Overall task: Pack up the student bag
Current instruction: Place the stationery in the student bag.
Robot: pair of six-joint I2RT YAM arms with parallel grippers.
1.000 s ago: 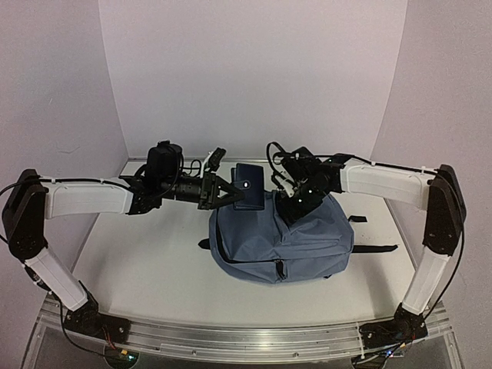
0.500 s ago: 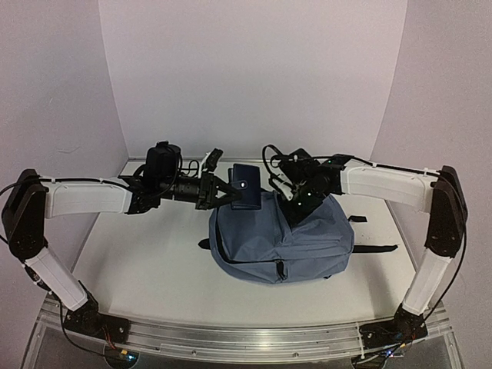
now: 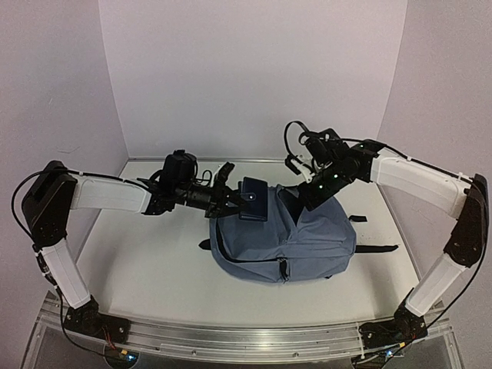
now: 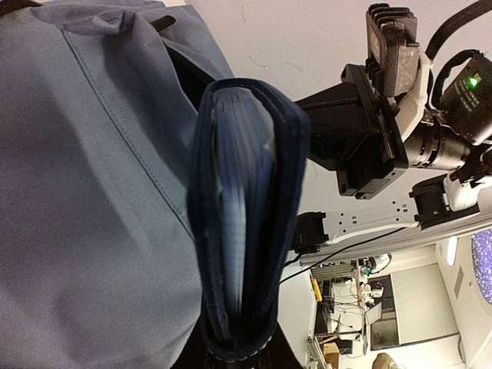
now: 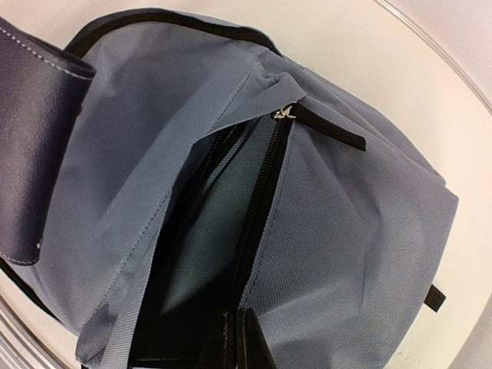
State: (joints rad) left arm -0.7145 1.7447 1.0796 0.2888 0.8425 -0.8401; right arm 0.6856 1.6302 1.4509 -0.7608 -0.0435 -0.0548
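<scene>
The student bag (image 3: 307,242) lies flat on the table (image 3: 154,261). My right gripper (image 3: 309,197) pinches its zipper edge, lifting the mouth open. My left gripper (image 3: 229,201) clamps a navy notebook (image 3: 252,200) at the bag's left rim. Best to tip the notebook down between the zipper sides.

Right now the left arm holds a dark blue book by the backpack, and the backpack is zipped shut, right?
No, the student bag is unzipped, as the right wrist view shows. The left gripper does hold the dark blue book by it.
</scene>
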